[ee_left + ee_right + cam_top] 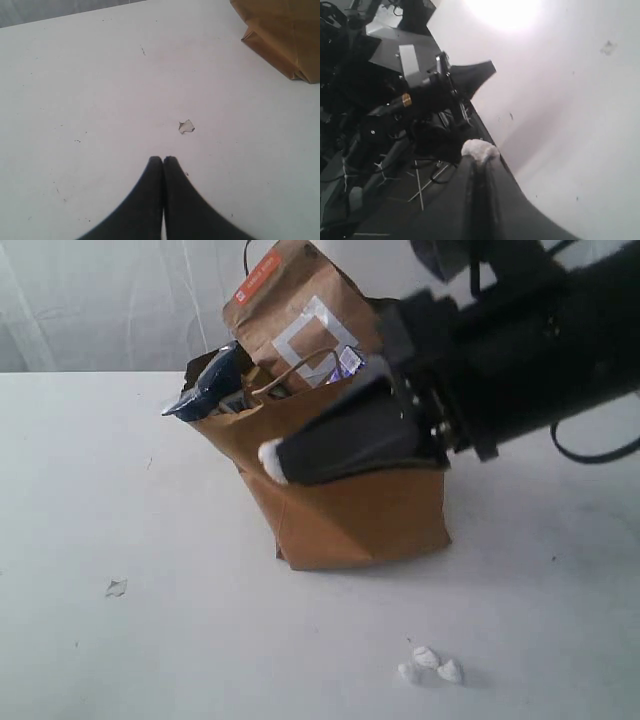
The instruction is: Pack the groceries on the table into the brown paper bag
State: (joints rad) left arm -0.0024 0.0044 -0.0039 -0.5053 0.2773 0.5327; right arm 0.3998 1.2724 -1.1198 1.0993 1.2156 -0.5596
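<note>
The tall creased brown paper bag (360, 520) stands mid-table, leaning, with the kraft pouch with orange strip (290, 305) and a dark glossy packet (210, 385) poking out of its mouth; the rest inside is hidden. My right gripper (273, 462) lies across its front, jaws together, with a white lump at the tip that I can't identify. My left gripper (163, 161) is pinched closed over the plain white tabletop (90, 470), near a small scrap (186, 127). Three similar white lumps lie in front of the bag, and a pale curtain (100, 300) hangs behind.
</note>
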